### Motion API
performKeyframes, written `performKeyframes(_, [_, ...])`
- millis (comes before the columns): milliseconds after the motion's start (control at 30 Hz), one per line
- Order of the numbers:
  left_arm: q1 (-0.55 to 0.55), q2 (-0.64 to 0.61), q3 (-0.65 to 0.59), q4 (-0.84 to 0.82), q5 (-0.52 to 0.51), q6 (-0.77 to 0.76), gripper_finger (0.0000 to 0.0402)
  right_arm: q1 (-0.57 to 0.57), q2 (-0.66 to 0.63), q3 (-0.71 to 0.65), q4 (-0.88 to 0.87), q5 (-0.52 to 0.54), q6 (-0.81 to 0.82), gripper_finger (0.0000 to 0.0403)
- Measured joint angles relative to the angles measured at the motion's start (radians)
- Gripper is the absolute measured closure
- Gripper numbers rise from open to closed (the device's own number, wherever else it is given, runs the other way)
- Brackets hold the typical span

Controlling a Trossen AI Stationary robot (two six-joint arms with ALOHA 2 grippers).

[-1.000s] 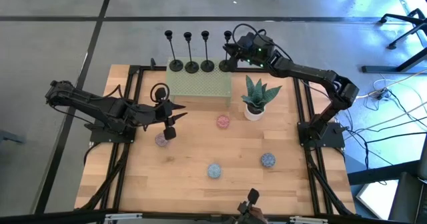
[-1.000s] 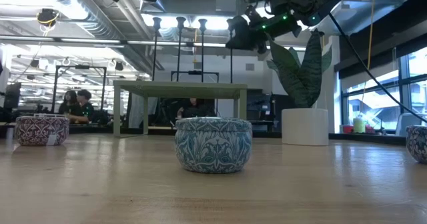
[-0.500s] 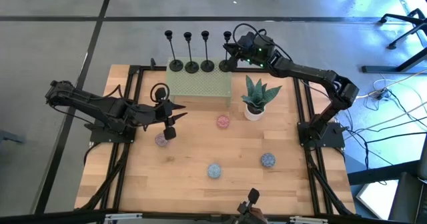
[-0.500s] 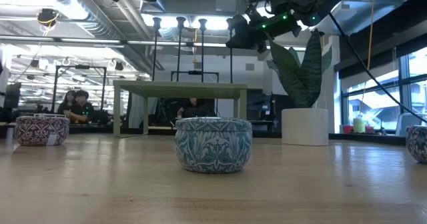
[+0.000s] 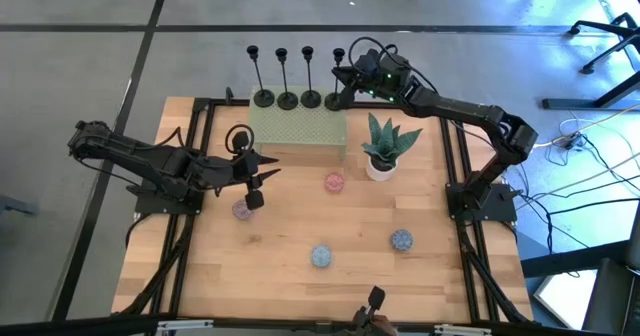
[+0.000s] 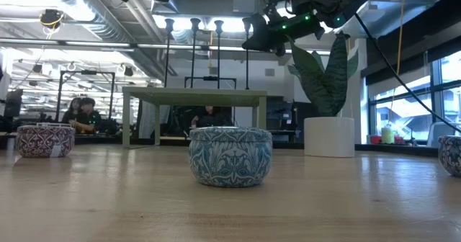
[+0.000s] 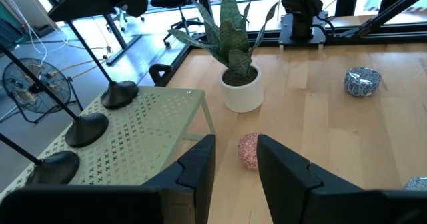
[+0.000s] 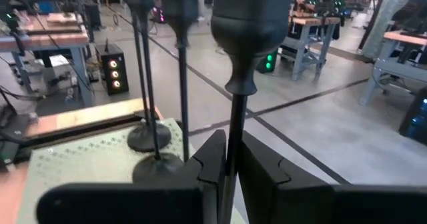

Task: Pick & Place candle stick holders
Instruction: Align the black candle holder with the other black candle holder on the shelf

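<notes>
The right gripper (image 8: 229, 163) is closed on the thin stem of the rightmost candlestick holder (image 5: 338, 76), which stands with its three mates on the green perforated stand (image 5: 298, 132), likely for an upright lift, while the left gripper (image 5: 252, 174) waits open mid-table.

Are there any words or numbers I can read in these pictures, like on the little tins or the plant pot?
None can be read.
The blue patterned tin shows only a leafy pattern, no words.
The red patterned tin has a pale patch, maybe a label, too small to read.
The white plant pot is plain.
The candle stick holders carry no markings.
</notes>
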Motion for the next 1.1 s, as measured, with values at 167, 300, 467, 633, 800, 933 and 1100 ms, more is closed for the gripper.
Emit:
performKeyframes(167, [0.000,0.000,0.000,0.000,0.000,0.000,0.0295,0.002,0.000,0.000,0.034,-0.002,0.001,0.0364])
performKeyframes(300, [0.000,0.000,0.000,0.000,0.000,0.000,0.0295,0.002,0.000,0.000,0.025,-0.010,0.009,0.0364])
performKeyframes(467, [0.000,0.000,0.000,0.000,0.000,0.000,0.0295,0.010,0.000,0.000,-0.008,-0.010,0.011,0.0364])
performKeyframes(633, [0.000,0.000,0.000,0.000,0.000,0.000,0.0295,0.022,0.000,0.000,-0.006,-0.010,0.006,0.0364])
performKeyframes(800, [0.000,0.000,0.000,0.000,0.000,0.000,0.0295,0.017,0.000,0.000,0.025,-0.009,0.001,0.0364])
performKeyframes(933, [0.000,0.000,0.000,0.000,0.000,0.000,0.0295,0.008,0.000,0.000,0.030,-0.008,0.000,0.0364])
performKeyframes(1100, [0.000,0.000,0.000,0.000,0.000,0.000,0.0295,0.005,0.005,0.000,0.019,-0.007,0.000,0.0364])
